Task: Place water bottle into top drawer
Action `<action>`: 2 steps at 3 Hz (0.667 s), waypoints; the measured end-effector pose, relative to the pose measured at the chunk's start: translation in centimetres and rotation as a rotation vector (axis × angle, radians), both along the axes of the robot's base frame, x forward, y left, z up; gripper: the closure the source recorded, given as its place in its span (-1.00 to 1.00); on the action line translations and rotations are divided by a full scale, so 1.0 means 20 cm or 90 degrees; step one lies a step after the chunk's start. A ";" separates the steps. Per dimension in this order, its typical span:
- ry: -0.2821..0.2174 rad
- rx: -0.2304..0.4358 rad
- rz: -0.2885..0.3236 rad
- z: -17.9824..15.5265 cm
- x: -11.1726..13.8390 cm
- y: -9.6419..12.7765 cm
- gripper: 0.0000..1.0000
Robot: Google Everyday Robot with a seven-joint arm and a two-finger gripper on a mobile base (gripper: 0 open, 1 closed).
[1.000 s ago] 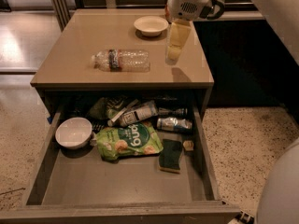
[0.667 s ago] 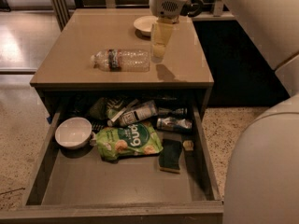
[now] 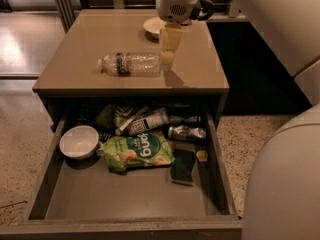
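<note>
On the left, a white bowl (image 3: 79, 141) sits in the open drawer (image 3: 125, 204), against its left wall. The drawer's front lip is cut off at the bottom of the view. Above it, the water bottle (image 3: 131, 64) lies on its side on the table (image 3: 80, 44), toward the front edge and about midway along it. Its long axis runs parallel to that edge, with the cap end pointing left and the base pointing right. The dark band sits near the neck.

Back in the drawer, a green bag (image 3: 139, 151) lies flat in the middle. Behind it is a labelled bottle (image 3: 146, 122), tipped over. The things at the drawer's back are lost in shadow under the tabletop, and we cannot make them out.

Moving right, the gripper (image 3: 168, 54) hangs tip-down over the table, right at the water bottle's base. We cannot tell whether they touch, but the gripper is spread. It hides part of a small plate (image 3: 150, 26) near the back edge.

Further right in the drawer there is a can (image 3: 186, 132) on its side and a dark sponge (image 3: 183, 166) by the right wall. At far right, the pale arm (image 3: 280, 19) is cut off by the frame.
</note>
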State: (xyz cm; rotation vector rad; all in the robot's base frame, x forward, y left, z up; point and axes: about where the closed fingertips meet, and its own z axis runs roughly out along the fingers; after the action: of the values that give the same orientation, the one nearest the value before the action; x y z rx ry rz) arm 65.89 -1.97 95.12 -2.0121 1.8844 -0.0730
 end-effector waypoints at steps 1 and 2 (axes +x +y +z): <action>0.008 0.004 0.045 -0.05 -0.02 0.15 -1.00; 0.006 0.004 0.045 -0.06 -0.03 0.15 -1.00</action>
State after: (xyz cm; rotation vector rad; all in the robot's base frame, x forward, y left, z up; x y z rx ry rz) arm 65.27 1.10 93.88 -2.0757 1.8150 -0.0388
